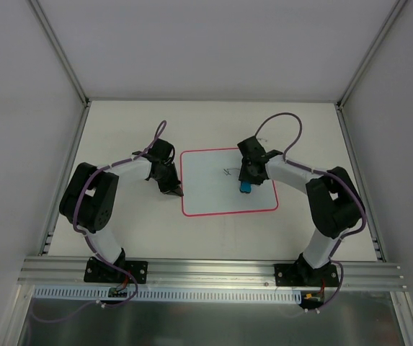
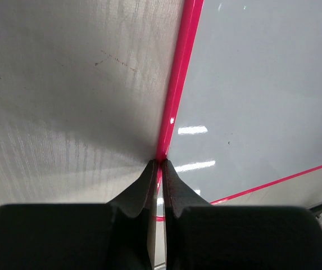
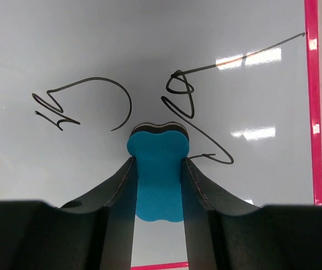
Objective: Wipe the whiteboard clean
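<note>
The whiteboard (image 1: pixel 220 200) lies under the right claw (image 3: pixel 158 160), clamped on a blue eraser (image 3: pixel 158 191); the closed, empty left claw (image 2: pixel 161 163) sits at its left rim.

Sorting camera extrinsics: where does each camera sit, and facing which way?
Top external: above and behind the bases, looking down on table and whiteboard; left arm and right arm in full.
Left wrist: on the left arm, looking down past the shut left gripper at the red rim.
Right wrist: on the right arm, looking down at scribbles; right gripper shut on the blue eraser.
Shared: top and right wrist both show eraser and scribbles.
</note>
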Motion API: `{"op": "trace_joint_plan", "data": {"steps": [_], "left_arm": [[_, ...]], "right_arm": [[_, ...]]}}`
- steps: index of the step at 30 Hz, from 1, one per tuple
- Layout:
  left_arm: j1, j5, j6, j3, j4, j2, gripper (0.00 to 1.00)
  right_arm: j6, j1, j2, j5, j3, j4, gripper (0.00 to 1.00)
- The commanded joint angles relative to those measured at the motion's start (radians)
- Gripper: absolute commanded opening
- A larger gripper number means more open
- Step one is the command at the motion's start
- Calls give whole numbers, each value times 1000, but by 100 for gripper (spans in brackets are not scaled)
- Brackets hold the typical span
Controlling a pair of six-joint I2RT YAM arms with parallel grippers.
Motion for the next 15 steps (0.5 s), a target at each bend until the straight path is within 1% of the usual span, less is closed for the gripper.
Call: {"op": "trace_joint_plan", "data": {"steps": [1, 5, 6, 8, 9, 11, 12, 15], "left_arm": [[17, -90, 25, -47, -73, 20, 0], [17, -87, 26, -47, -73, 17, 0], [19, -86, 26, -47, -73, 14, 0], [19, -83, 25, -49, -73, 11, 0], [17, -83, 25, -49, -73, 9, 0], [19, -83, 23, -52, -75, 8, 0], [19, -80, 23, -52, -73, 6, 0], [17, -83, 22, -56, -73, 3, 0]], "right_arm": [[-6, 41, 86, 33, -43, -138, 0], [-40, 134, 165, 3, 65, -140, 0], [-42, 178, 182, -8, 122, -141, 0], [-45, 224, 221, -28, 188, -155, 0], [-45, 266, 268, -30, 263, -166, 0], [-39, 301, 317, -54, 340, -207, 0], [-34, 336, 361, -71, 404, -215, 0], [-39, 381, 418, -71, 493, -259, 0]]}}
